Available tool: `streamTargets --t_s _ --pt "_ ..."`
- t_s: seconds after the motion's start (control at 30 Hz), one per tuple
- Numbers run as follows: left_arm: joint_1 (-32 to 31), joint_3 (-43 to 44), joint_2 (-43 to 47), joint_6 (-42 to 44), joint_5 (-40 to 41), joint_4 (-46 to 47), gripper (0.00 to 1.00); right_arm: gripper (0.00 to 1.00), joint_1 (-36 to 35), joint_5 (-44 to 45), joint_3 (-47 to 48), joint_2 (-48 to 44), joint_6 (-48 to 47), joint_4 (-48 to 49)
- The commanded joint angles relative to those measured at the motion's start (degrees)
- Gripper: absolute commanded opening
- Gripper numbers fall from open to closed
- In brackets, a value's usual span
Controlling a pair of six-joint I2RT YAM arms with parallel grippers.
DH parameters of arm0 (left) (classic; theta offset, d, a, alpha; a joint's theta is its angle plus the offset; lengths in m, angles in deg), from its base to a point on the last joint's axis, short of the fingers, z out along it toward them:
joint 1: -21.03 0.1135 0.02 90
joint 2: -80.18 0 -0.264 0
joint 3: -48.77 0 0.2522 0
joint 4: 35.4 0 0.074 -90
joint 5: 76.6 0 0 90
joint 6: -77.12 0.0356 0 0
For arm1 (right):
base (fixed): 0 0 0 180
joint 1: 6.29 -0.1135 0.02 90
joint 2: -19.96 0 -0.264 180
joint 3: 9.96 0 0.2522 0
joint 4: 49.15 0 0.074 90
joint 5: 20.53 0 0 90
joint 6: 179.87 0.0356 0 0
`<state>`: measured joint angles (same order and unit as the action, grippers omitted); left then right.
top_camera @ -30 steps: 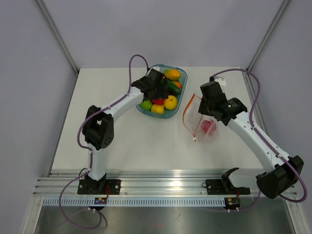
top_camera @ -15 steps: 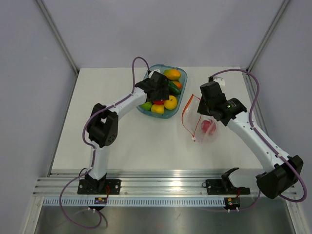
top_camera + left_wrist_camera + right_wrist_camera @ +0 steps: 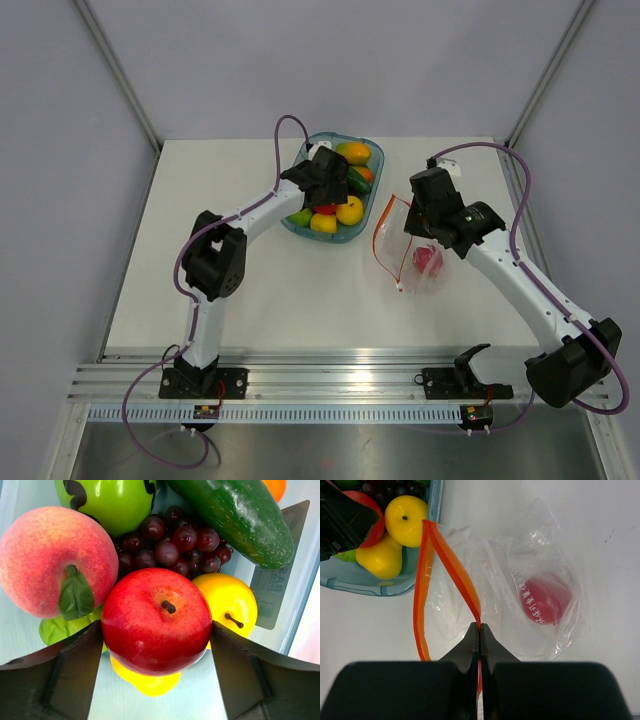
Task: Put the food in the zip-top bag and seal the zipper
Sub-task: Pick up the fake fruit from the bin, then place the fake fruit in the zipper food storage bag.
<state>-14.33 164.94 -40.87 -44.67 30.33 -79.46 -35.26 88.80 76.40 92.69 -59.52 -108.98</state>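
Observation:
Several toy foods lie in the blue tray (image 3: 338, 239). In the left wrist view a red apple (image 3: 156, 620) sits between my left gripper's (image 3: 157, 630) two fingers, which touch it on both sides. Around it are a peach (image 3: 45, 560), a lemon (image 3: 230, 600) and a cucumber (image 3: 235, 520). The zip-top bag (image 3: 415, 262) lies to the right of the tray with another red apple (image 3: 547, 600) inside. My right gripper (image 3: 480, 627) is shut on the zipper (image 3: 452, 562) and holds one lip up, so the mouth gapes toward the tray.
A grape bunch (image 3: 175, 542) and a green fruit (image 3: 110, 502) lie behind the apple, and a mango (image 3: 353, 152) is at the tray's far end. The tray's right rim (image 3: 370, 587) is close to the bag's mouth. Metal frame posts stand at the table's back corners.
The left arm has reached a little further over the tray and its jaws have narrowed onto the red apple. The right arm and the bag have stayed put.

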Motion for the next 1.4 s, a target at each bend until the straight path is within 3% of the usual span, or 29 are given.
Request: streamTargets --t_s 0.0,0.17,0.27,0.87,1.17,1.37 --pt "-0.9 2.4 0.1 0.9 2.8 2.7 0.76 0.00 0.2 -0.7 -0.2 -0.1 -0.7 1.9" --pt "-1.6 0.0 2.7 2.3 2.9 3.3 0.60 0.00 0.2 -0.7 -0.2 -0.3 -0.8 1.9" --pt "-2.1 -2.0 6.1 2.5 2.8 4.3 0.56 0.00 0.2 -1.0 -0.3 -0.2 -0.5 2.2" --pt "-3.4 -16.6 28.9 4.2 -11.3 7.9 0.49 0.00 0.2 -2.9 2.4 4.9 0.4 5.5" --pt "-9.8 -19.6 31.3 2.0 -21.8 12.1 0.48 0.00 0.2 -3.9 3.0 4.5 1.1 6.0" --pt "-10.5 -20.9 29.1 -0.9 -30.8 16.2 0.48 0.00 0.2 -5.0 3.5 3.7 1.3 6.2"
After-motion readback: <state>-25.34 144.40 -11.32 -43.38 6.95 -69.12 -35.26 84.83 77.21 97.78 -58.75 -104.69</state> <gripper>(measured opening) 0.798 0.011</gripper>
